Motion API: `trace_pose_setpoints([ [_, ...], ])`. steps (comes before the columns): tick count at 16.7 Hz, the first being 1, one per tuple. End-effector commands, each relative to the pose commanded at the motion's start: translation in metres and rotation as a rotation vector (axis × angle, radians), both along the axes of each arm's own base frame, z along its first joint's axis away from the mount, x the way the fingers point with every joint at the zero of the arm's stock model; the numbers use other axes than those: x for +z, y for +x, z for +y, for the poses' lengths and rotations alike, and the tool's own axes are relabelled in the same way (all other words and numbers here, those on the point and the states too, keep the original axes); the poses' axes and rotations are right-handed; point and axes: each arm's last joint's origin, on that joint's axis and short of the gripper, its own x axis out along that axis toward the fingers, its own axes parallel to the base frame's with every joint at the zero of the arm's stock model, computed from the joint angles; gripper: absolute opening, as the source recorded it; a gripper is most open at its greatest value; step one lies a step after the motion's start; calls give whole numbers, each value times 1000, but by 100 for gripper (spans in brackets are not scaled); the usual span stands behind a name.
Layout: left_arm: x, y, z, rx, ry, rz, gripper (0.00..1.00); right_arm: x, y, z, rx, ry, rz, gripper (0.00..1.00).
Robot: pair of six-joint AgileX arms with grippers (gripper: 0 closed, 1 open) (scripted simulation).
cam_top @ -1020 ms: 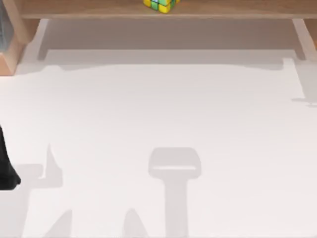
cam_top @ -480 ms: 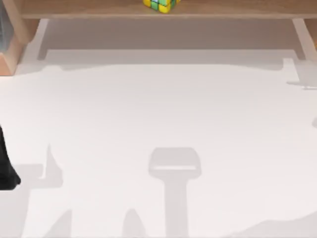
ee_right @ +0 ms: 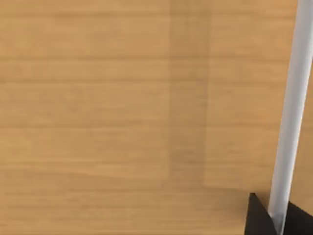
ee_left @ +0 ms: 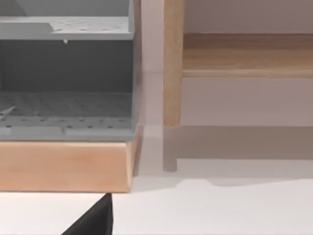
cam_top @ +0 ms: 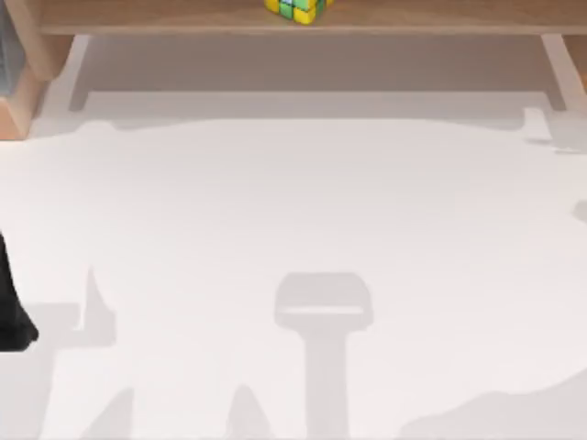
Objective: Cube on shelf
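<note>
Since the cube [cam_top: 295, 9] already sits on the shelf [cam_top: 165, 16], neither arm holds it, and I cannot tell either claw's state.

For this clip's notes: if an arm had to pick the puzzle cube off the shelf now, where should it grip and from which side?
Probably by two opposite flat side faces of the cube, coming from the open table side in front of the shelf. The cube sits near the board's front edge, turned slightly, so the gripper would need to rotate to match its faces. The cube's top is cut off in the top view, so I cannot judge access from above.
</note>
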Motion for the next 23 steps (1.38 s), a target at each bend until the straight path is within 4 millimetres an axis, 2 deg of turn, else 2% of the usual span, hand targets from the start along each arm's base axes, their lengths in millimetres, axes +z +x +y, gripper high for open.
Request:
trace_pose_setpoints([
  [2, 0, 0, 0, 0, 0, 0, 100, -1, 9, -1, -2, -1, 2, 0],
  [6, 0, 0, 0, 0, 0, 0, 100, 1, 47, -3, 1, -8, -10, 0],
  [8, 0, 0, 0, 0, 0, 0, 100, 1, 59, -1, 1, -4, -4, 0],
  [13, 0, 0, 0, 0, 0, 0, 100, 0, 63, 0, 1, 1, 0, 0],
  [23, 0, 0, 0, 0, 0, 0, 100, 0, 63, 0, 1, 1, 0, 75],
])
